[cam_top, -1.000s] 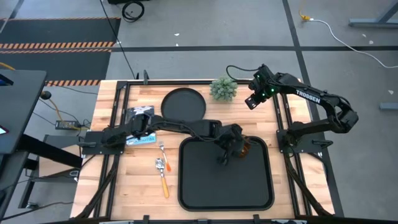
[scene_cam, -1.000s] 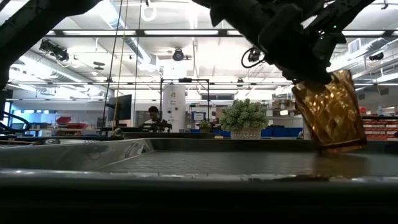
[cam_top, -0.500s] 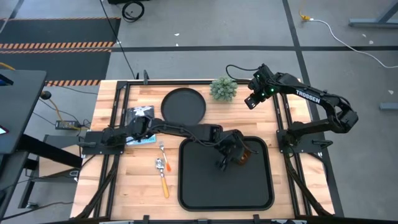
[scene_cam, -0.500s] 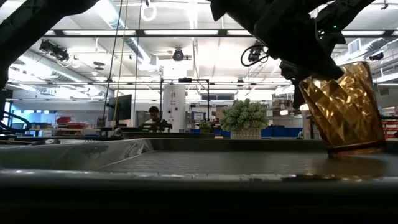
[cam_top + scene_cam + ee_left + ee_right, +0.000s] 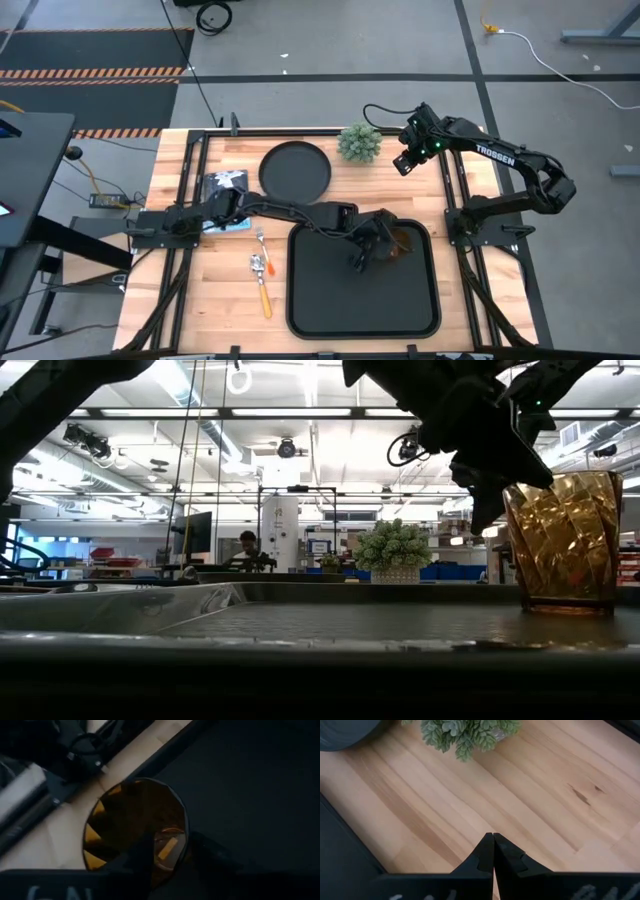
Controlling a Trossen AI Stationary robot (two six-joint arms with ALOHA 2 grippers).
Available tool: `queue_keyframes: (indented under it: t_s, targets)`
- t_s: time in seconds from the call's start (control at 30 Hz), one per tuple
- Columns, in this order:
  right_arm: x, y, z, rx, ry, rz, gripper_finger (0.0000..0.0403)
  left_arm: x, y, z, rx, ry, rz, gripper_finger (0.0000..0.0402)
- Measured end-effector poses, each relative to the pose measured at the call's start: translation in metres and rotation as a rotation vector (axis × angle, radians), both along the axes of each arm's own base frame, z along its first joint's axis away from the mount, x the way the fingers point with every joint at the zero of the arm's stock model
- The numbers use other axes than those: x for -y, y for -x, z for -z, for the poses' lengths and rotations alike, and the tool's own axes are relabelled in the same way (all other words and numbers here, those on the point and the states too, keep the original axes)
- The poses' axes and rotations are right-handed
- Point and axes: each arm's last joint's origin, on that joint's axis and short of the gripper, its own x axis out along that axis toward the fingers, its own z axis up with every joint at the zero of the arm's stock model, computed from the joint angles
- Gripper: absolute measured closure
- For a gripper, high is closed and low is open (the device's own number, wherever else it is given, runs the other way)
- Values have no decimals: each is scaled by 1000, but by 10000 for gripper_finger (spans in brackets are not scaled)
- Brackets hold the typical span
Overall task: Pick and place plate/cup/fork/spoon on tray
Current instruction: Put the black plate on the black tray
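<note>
- The translucent amber-orange cup [image 5: 562,540] is standing upright in the large black rectangular tray's [image 5: 330,300] far right corner.
- The left gripper [image 5: 375,243] is straddling the cup's rim, fingers [image 5: 145,851] parted.
- The right gripper [image 5: 493,851] is hovering pinched together, empty.

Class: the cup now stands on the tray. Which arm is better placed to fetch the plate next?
Probably the right: right gripper hangs shut and free near the plate; left gripper is at the cup on the tray.

Amber faceted cup [image 5: 563,540] glowing on the black tray [image 5: 330,300], matte black plate [image 5: 295,167] beyond the tray, orange-handled silver spoon [image 5: 261,283] and silver fork [image 5: 263,244] beside the tray, pale wood table [image 5: 215,300], green plant [image 5: 359,142]
</note>
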Motion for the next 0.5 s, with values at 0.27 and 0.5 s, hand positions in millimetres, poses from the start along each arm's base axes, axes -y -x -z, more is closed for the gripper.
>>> queue_keyframes:
  t_s: [0.27, 0.5]
  targets:
    - [-1, -1, 0, 19, -17, -10, 396, 0, 0, 0, 24, -137, 92, 247]
    - [-1, -1, 0, 19, -17, -10, 396, -6, -1, 0, 45, -294, 193, 258]
